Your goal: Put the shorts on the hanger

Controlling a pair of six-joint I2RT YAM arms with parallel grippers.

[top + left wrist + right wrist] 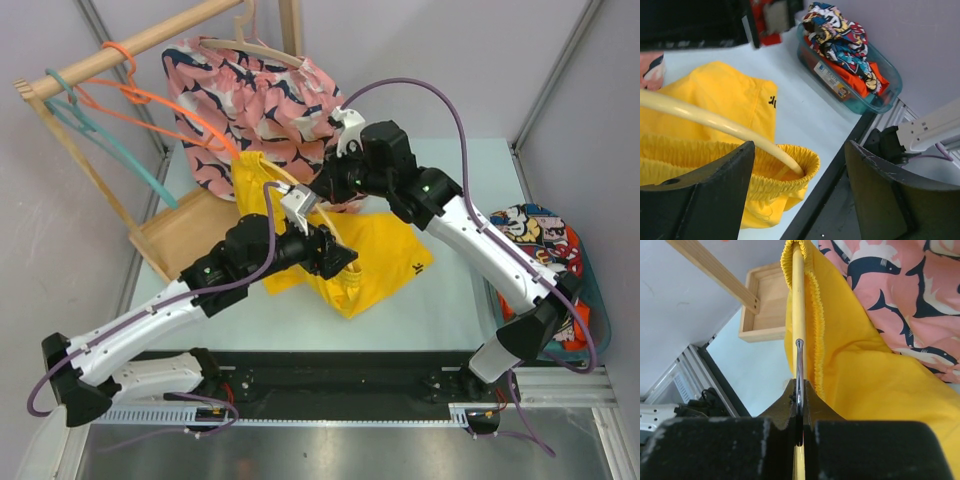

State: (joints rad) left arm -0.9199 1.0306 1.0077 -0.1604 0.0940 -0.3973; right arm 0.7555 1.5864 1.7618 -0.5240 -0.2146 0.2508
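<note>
The yellow shorts (385,255) hang lifted over the table's middle; they also show in the left wrist view (725,95) and the right wrist view (870,375). The pale-yellow hanger (715,122) has one arm inside the elastic waistband (790,152). In the right wrist view the hanger (798,295) runs up along the waistband. My right gripper (335,182) is shut on the hanger's metal hook (799,370). My left gripper (345,262) is open and empty, with its jaws wide apart beside the waistband end (800,192).
Pink shark-print shorts (260,90) hang on a wooden hanger from the wooden rail (130,48), beside orange (150,100) and teal (110,140) hangers. The rack's wooden tray base (185,235) is at the left. A teal bin (590,300) with a cartoon-print garment (845,45) stands at the right.
</note>
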